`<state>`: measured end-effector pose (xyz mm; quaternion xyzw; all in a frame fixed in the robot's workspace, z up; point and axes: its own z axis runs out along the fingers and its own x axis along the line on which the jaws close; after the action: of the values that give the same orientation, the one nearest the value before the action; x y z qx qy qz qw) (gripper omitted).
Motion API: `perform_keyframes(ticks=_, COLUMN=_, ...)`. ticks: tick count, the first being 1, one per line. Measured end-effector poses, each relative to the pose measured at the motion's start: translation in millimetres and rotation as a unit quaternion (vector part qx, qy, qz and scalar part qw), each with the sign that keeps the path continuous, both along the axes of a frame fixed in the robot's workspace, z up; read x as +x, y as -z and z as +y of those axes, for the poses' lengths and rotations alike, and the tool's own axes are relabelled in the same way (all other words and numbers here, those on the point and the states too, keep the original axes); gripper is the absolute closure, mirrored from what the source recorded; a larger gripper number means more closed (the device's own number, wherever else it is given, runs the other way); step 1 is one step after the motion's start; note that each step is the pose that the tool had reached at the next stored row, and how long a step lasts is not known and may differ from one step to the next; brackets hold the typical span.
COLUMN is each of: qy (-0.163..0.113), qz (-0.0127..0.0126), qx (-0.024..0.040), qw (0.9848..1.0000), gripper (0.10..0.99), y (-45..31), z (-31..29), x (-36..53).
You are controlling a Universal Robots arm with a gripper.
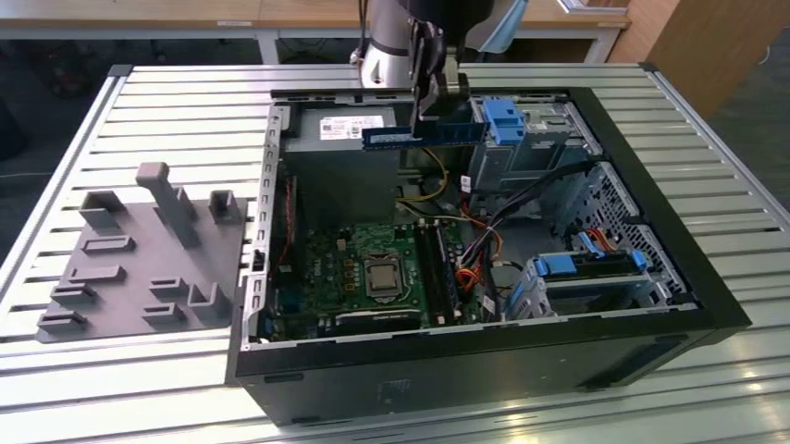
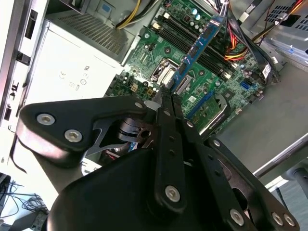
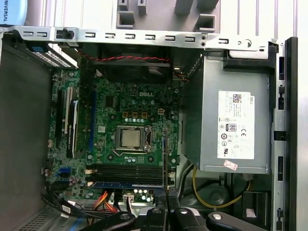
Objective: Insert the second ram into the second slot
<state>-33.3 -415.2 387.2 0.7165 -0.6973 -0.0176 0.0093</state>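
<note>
Slatted metal table (image 1: 148, 92), open computer case (image 1: 494, 370): stick not seated.
Exterior view: gripper (image 1: 435, 116) clenched on the second ram (image 1: 395, 138), high over the case. Second wrist view: it hangs above the slots (image 2: 173, 29). First wrist view: orange cables (image 3: 103, 201) near slots; tilt could jam it.

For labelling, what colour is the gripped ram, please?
The second ram is blue, clearest in the exterior view.

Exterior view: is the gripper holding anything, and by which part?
Yes. The gripper is shut on the second ram, pinching its upper long edge near its middle.
</note>
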Motion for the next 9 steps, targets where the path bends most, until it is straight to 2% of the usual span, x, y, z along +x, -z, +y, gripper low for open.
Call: perform_keyframes(ticks=9, qy=0.0, qz=0.0, qx=-0.0011, qw=1.0, gripper=0.961, y=0.0, z=-2.4, x=0.0)
